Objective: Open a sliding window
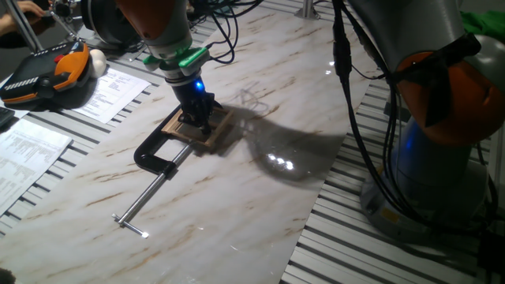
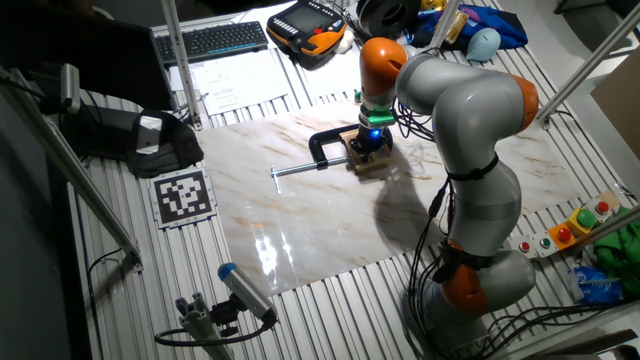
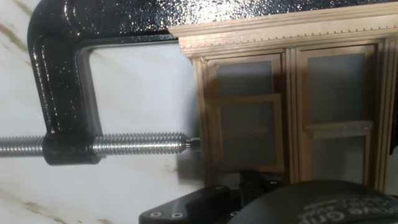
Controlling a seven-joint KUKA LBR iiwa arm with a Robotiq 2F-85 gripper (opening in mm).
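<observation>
The sliding window (image 3: 286, 106) is a small light-tan wooden frame with two columns of panes, lying flat on the marble board. It also shows in one fixed view (image 1: 211, 132) and in the other fixed view (image 2: 366, 160). In the hand view the left column's lower sash (image 3: 245, 134) sits partly over the pane above it. My gripper (image 1: 199, 120) stands straight down on the frame; its black fingertips (image 3: 253, 180) look pressed together at the bottom edge of that left sash, holding nothing. It shows in the other fixed view (image 2: 373, 146) too.
A black C-clamp (image 1: 158, 154) lying on the board grips the frame from side to side, its steel screw rod (image 3: 124, 146) ending against the frame's left side. A teach pendant (image 1: 43, 71) and papers (image 1: 114, 91) lie at the far left. The arm's base (image 1: 442, 158) stands at the right.
</observation>
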